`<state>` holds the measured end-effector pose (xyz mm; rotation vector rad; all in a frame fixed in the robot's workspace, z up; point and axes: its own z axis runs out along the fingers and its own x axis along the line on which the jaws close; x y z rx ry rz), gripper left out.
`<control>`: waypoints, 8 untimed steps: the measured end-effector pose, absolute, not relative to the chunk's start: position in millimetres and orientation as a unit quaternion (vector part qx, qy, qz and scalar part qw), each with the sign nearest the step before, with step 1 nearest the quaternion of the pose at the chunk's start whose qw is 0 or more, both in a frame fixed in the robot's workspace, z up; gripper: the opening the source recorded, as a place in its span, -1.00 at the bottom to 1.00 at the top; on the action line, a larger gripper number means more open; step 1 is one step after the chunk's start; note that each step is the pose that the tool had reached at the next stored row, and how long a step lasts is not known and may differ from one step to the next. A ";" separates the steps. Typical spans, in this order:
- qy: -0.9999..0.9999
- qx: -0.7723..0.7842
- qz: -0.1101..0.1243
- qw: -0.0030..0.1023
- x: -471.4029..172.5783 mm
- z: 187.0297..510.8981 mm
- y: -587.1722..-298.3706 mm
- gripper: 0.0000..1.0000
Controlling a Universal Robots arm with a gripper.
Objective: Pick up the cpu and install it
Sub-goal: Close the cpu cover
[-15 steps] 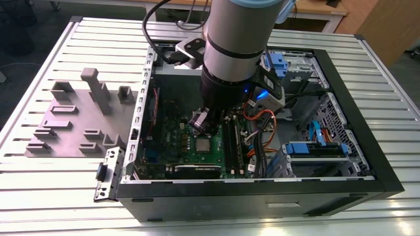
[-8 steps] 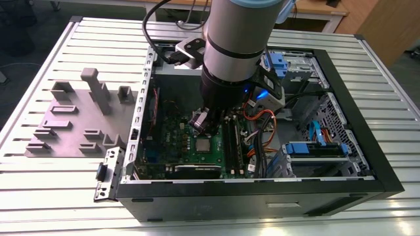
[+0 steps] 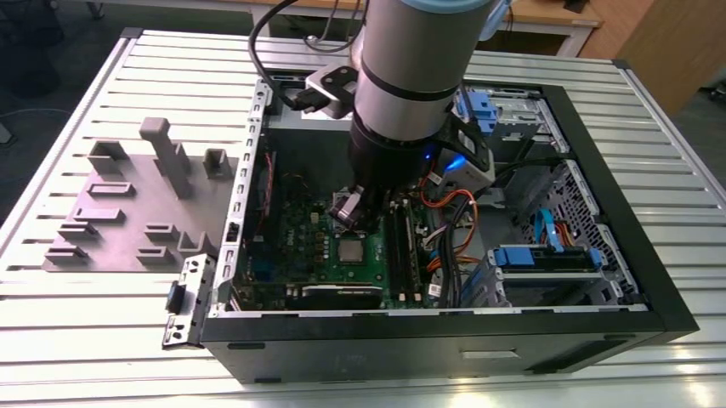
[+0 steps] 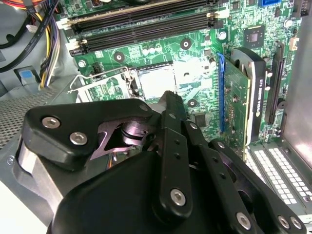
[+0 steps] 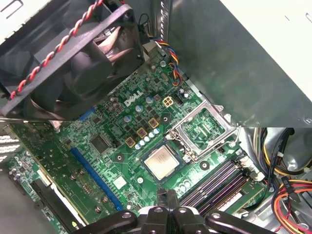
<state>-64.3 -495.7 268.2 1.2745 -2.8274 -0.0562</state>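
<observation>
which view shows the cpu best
The first wrist view: the cpu shows whole and unblocked, its metal top facing the camera. In the second wrist view the gripper hides the cpu's near edge. The exterior view shows it as a small pale square on the green motherboard.

I see a black computer case (image 3: 454, 344) lying open on the ribbed metal tabletop (image 3: 102, 331). My big grey arm (image 3: 414, 76) reaches down into it from above. The end effector (image 3: 347, 211) hangs low over the green motherboard (image 3: 301, 234). The cpu (image 3: 353, 249), a small silvery square, lies flat on the board just beside the end effector's tip. Orange wires (image 3: 445, 200) curl near the arm. A blue bracket (image 3: 545, 257) sits at the exterior view's right. A grey tray (image 3: 114, 229) with blocks lies outside the case, at the exterior view's left.
</observation>
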 end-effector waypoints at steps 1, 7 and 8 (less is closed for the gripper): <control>-0.911 0.411 -0.018 0.020 -63.9 268.1 -495.4 -0.79; -0.911 0.411 -0.018 0.020 -62.7 268.1 -494.6 -0.79; -0.911 0.411 -0.018 0.020 -62.7 268.1 -494.6 -0.79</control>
